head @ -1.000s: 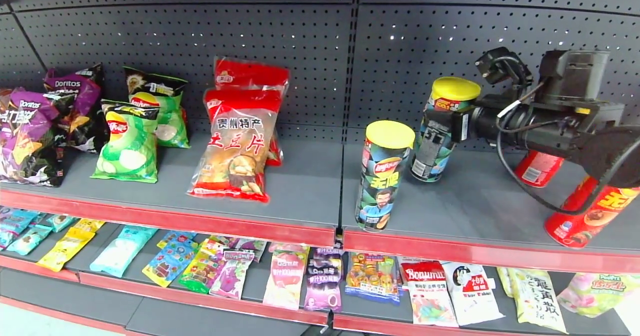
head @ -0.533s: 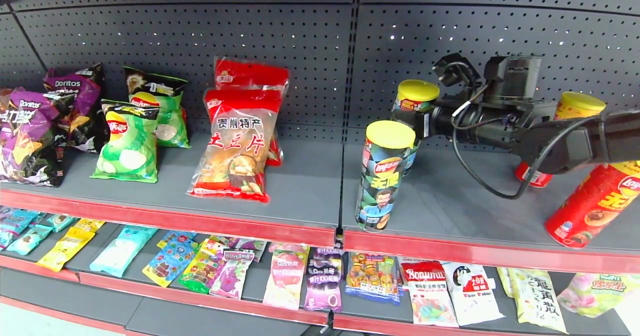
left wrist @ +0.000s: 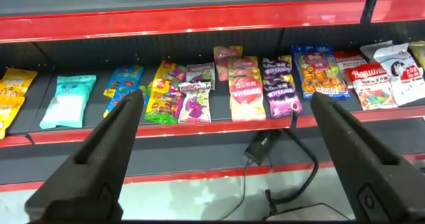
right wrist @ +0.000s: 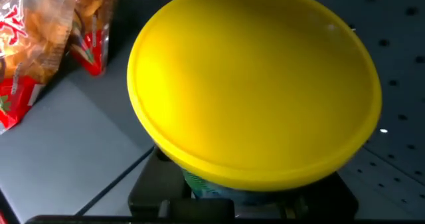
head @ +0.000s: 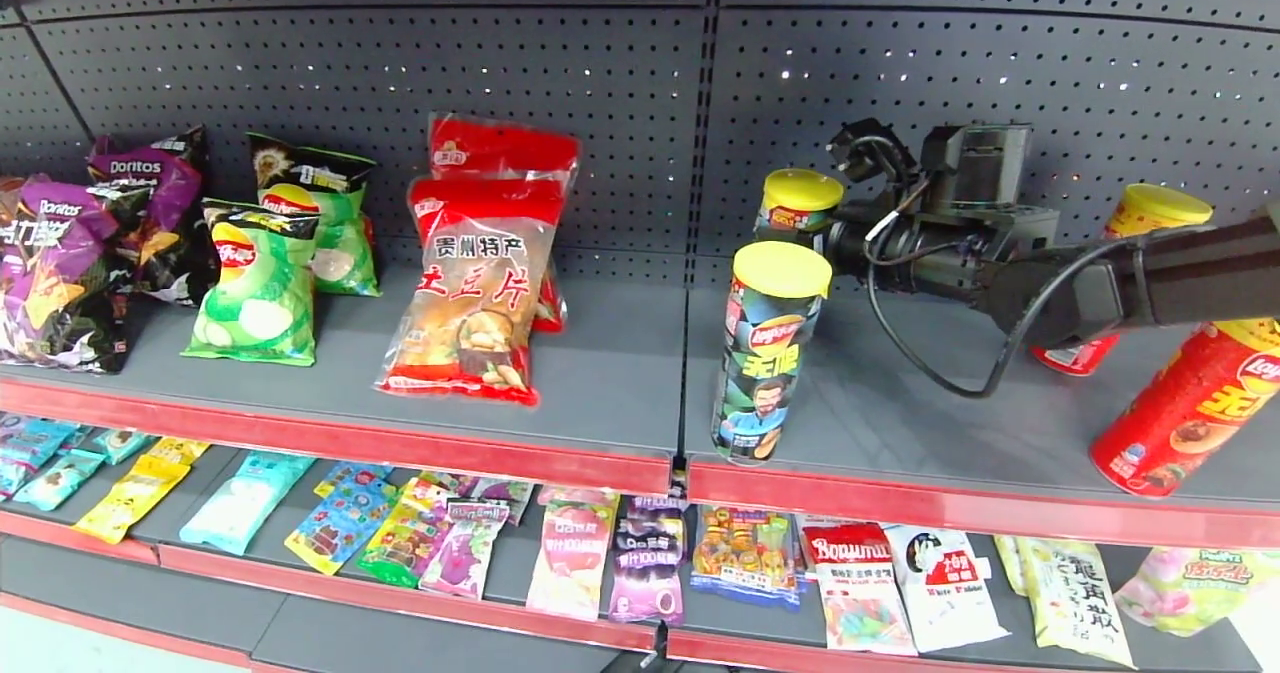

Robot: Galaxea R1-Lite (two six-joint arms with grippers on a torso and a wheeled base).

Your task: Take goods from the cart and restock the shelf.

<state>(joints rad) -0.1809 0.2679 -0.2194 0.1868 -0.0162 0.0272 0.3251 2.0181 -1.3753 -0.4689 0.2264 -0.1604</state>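
Gripping the yellow-lidded green cylindrical chip can (head: pixel 797 215) upright, the right hand (head: pixel 828 243) is clamped on it just behind the matching can (head: pixel 768 353) at the front of the grey shelf (head: pixel 900 423).

Rear can (head: pixel 797 209) topped bright yellow, front can (head: pixel 768 353) yellow lid over teal-and-black cartoon print, leaning can (head: pixel 1190 408) red with yellow lettering, chip bags (head: pixel 262 288) green, corn-chip bags (head: pixel 60 253) purple, potato bag (head: pixel 478 288) red and clear, shelf (head: pixel 600 383) grey with red lip, pegboard (head: pixel 500 63) dark, dotted.
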